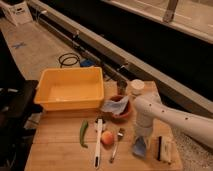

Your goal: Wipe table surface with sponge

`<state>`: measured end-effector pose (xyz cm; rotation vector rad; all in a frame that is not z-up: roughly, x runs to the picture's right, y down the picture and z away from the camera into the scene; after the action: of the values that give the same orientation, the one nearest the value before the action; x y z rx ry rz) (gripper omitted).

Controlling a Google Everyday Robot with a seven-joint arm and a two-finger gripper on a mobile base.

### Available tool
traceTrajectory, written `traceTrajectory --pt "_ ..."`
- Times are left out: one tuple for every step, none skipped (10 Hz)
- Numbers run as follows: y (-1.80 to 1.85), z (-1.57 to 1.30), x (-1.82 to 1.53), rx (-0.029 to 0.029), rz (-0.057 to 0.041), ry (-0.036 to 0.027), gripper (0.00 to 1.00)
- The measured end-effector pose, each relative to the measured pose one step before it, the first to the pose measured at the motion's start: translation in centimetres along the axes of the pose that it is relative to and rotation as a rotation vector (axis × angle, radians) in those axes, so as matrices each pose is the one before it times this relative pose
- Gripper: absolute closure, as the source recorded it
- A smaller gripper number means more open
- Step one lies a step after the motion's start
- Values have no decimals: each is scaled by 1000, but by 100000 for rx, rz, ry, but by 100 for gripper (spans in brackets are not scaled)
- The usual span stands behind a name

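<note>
A blue sponge (140, 147) lies on the wooden table (60, 155) at the front right. My gripper (142, 136) hangs at the end of the white arm (170, 117), which comes in from the right. The gripper points down at a slight tilt and sits right on top of the sponge, covering its upper part.
A yellow tub (70, 90) stands at the back left. A brown bowl (125, 113) holding a blue cloth (115, 105) and a white cup (136, 87) are behind the gripper. A green pepper (83, 134), white utensil (98, 142), peach (107, 137) and fork (116, 145) lie left of the sponge. A black-and-white block (164, 148) lies to its right.
</note>
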<state>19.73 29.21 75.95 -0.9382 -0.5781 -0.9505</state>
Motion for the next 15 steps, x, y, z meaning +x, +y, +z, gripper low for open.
traceTrajectory --pt "699 -190 676 -336 2316 817 100" --pt "535 -228 642 -90 1751 665 100" --pt "496 -220 588 29 1677 602 100" --pt "163 -344 696 186 1637 889 100" --pt "-41 -288 509 247 790 757 100" --pt "-115 -265 414 420 558 575 100" --pt "-361 -197 436 702 -46 473 100" --pt "-1041 -137 167 1541 -1740 231 100" --pt "-738 -7 -49 867 -1567 -137 100" --pt "-1295 178 -321 922 -2909 -584 100" --pt "-1253 195 -756 1375 -2588 -854 100" --pt "-351 134 -441 704 -964 -598 100" --pt "-58 251 -793 460 -773 -1266 100" --pt "161 205 -1036 252 -320 -1611 100" --pt "356 229 -954 -174 385 -1444 100"
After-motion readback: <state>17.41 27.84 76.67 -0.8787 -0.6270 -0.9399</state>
